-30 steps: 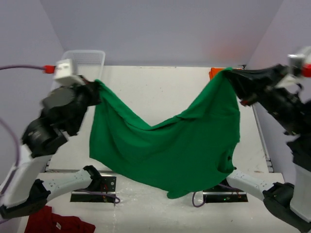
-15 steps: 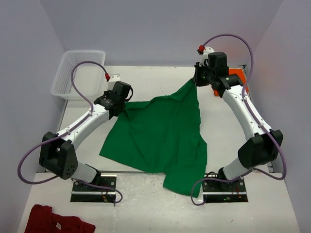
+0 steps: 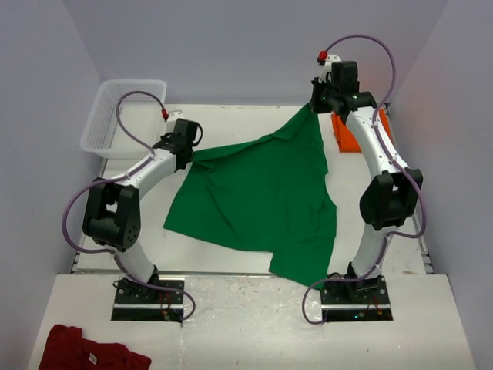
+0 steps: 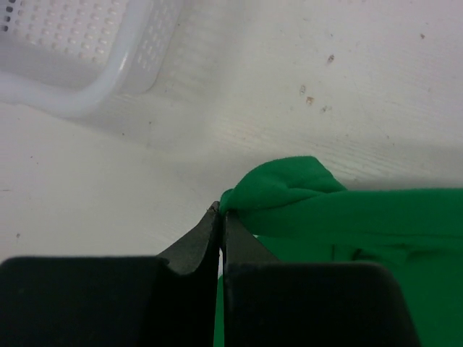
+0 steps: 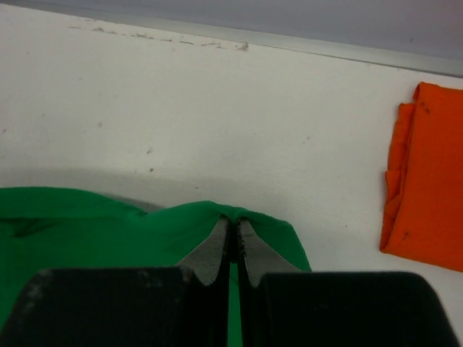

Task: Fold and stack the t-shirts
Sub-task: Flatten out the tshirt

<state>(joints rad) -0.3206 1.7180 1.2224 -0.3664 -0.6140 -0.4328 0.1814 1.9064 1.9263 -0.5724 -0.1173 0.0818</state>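
Left fingers (image 4: pixel 194 251) are pressed tight together, and a bunched corner of the green t-shirt (image 4: pixel 340 217) is pinched right at their tips. Over on the other side it's the same story: the right fingers (image 5: pixel 207 253) are clamped shut on a little ridge of that same green cloth, which folds up over both tips. The left pair sits fairly low above the counter (image 5: pixel 181 108), the right pair higher.

Out from the left fingers, the green fabric runs off to their right, wrinkled and rumpled. Ahead and to their left stands a white perforated basket (image 4: pixel 108 83), near them but not touching the cloth.

Out from the right fingers, green spreads to their left and back underneath them. To their right lies the orange t-shirt (image 5: pixel 427 188), folded, flat on the counter, with bare counter between it and the green one.

From above, the green t-shirt's far edge stretches between the two pairs of fingers, higher at the right pair. The rest fans back toward the arm bases, lying mostly flat, with one corner draped past the counter's near edge beside the right arm's base. A dark red garment (image 3: pixel 88 351) with a white tag lies well behind the left arm's base, far from both pairs of fingers.
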